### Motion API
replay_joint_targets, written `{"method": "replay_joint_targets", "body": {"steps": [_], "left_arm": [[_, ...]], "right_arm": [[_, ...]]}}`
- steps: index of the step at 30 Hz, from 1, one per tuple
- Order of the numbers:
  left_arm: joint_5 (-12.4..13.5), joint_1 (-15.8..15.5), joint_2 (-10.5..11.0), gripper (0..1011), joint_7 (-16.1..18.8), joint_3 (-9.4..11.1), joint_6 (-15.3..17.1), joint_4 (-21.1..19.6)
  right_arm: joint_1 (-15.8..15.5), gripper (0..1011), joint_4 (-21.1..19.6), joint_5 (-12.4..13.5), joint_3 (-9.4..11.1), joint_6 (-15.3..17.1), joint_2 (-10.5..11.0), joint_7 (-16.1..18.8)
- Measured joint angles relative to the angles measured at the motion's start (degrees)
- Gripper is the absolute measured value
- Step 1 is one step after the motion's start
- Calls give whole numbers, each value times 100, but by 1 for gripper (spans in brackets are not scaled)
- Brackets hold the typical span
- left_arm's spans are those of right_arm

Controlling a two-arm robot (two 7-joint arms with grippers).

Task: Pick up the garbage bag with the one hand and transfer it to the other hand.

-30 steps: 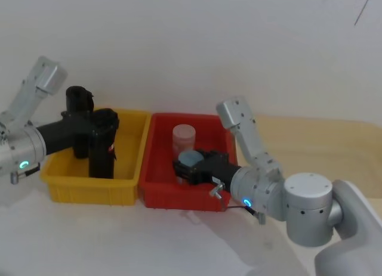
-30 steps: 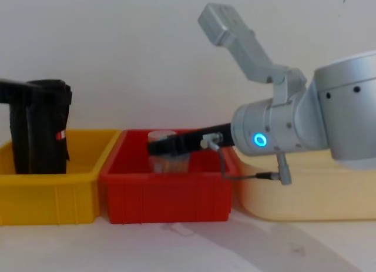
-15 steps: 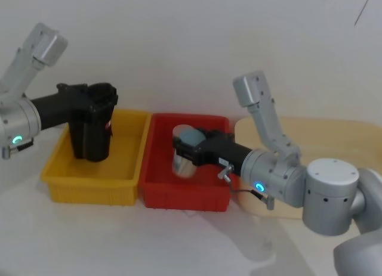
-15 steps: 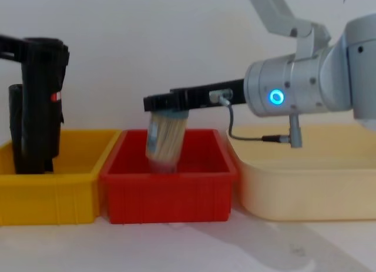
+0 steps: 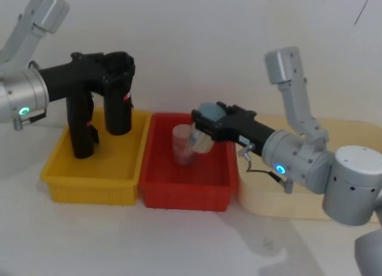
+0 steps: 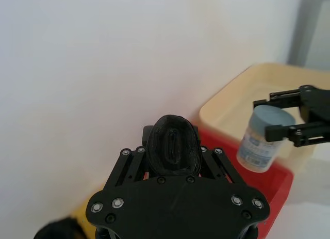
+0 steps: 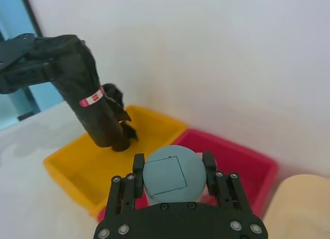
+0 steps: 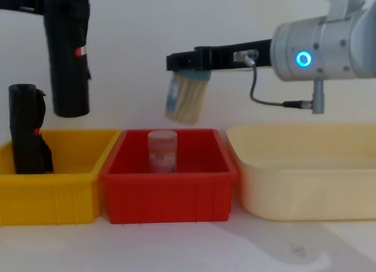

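Observation:
The garbage bag [image 5: 119, 100], a slim black roll with a red-and-white label, hangs upright above the yellow bin [image 5: 89, 183], clear of its rim. My left gripper [image 5: 117, 66] is shut on its upper end; from the chest the garbage bag [image 8: 69, 63] shows high at the left, and its top end [image 6: 173, 151] sits between the jaws in the left wrist view. My right gripper [image 5: 210, 118] is apart from it, above the red bin [image 5: 186, 189], shut on a jar with a grey-blue lid [image 8: 185, 98]. The right wrist view has the garbage bag [image 7: 87, 97] off beyond that jar.
A second black roll [image 8: 26, 130] stands in the yellow bin. Another jar [image 8: 161, 150] stands in the red bin. A cream tub [image 8: 305, 166] lies to the right of the red bin. A white wall closes the back.
My left gripper has lifted the garbage bag up out of the yellow bin and moved it right. My right gripper has raised the jar out of the red bin.

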Motion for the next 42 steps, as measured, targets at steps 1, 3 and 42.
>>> {"method": "replay_joint_targets", "body": {"steps": [1, 3, 42], "left_arm": [[-17, -26, -14, 364, -48, 7, -27, 25], [-78, -172, -100, 364, -215, 52, -112, 185], [-884, -3835, -2749, 364, -3616, 1492, -2094, 6723]], "right_arm": [[-5, 663, -30, 13, 50, -1, 15, -40], [-13, 663, -73, 37, 137, -4, 47, -100], [-634, 663, -624, 225, 1195, -423, 1001, -479]]}}
